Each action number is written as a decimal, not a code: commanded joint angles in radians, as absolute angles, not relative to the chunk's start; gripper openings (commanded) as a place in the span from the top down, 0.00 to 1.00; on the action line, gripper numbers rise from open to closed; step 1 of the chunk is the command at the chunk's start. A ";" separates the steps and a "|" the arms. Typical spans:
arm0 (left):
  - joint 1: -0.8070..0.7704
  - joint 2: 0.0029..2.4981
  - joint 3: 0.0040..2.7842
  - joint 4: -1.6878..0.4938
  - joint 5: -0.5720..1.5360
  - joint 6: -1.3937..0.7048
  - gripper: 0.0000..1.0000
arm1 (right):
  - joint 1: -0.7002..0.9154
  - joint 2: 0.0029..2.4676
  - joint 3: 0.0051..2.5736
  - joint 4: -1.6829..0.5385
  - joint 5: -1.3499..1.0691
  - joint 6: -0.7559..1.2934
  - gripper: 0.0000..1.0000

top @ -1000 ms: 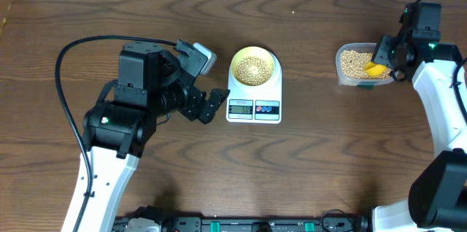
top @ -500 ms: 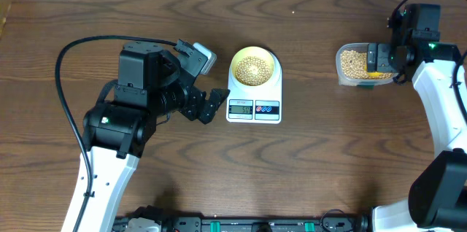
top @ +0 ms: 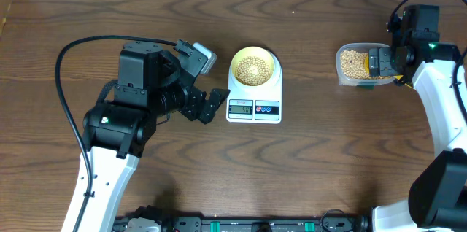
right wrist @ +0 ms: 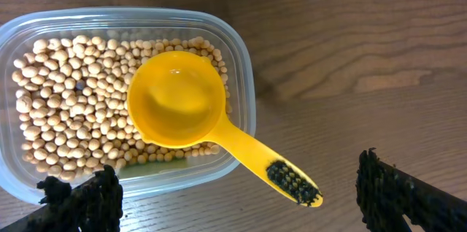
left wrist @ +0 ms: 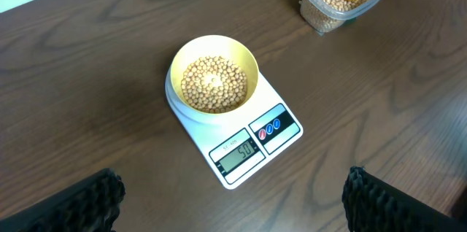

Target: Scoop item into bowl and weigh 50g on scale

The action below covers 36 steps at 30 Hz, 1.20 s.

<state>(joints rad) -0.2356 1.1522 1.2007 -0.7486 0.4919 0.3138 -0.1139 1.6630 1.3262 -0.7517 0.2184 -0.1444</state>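
Overhead, we are looking down on a dark wooden surface (top: 328,159) that is carrying everything. The left arm (top: 117,126) is rising from the near left edge and bending toward the middle, with its wrist held high and pointing right. The right arm (top: 438,93) is reaching up along the right edge, its wrist folding inward.

The left tool (left wrist: 233,214) is standing wide open. Its dark fingertips (left wrist: 80,203) are sitting at the bottom corners of the left wrist view, gripping nothing and touching nothing. The right tool (right wrist: 241,201) is also gaping wide and holding nothing.

The white scale (top: 254,108) is lying mid-surface, just right of the left tool, and its display (left wrist: 239,152) is appearing to read 50. A clear plastic tub (right wrist: 241,86) is sitting well apart to the right, directly under the right tool. One fingertip is overlapping its rim in the right wrist view, and we cannot tell whether they are touching.

The pale yellow bowl (left wrist: 248,60) is resting on the far half of the scale. A yellow scoop (right wrist: 175,101) is lying in the tub, its handle poking over the rim between the right tool's fingers, apart from both. Tan beans (left wrist: 213,82) are heaping in the bowl, and more are filling the tub around the scoop.
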 commanded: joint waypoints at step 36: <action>-0.230 1.156 1.196 -0.748 0.498 0.312 0.02 | -0.123 1.671 1.326 -0.582 -0.272 0.048 0.01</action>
<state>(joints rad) -0.2356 1.1522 1.2007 -0.7486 0.4915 0.3138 -0.1230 1.6630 1.3262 -0.5930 -0.2626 0.0387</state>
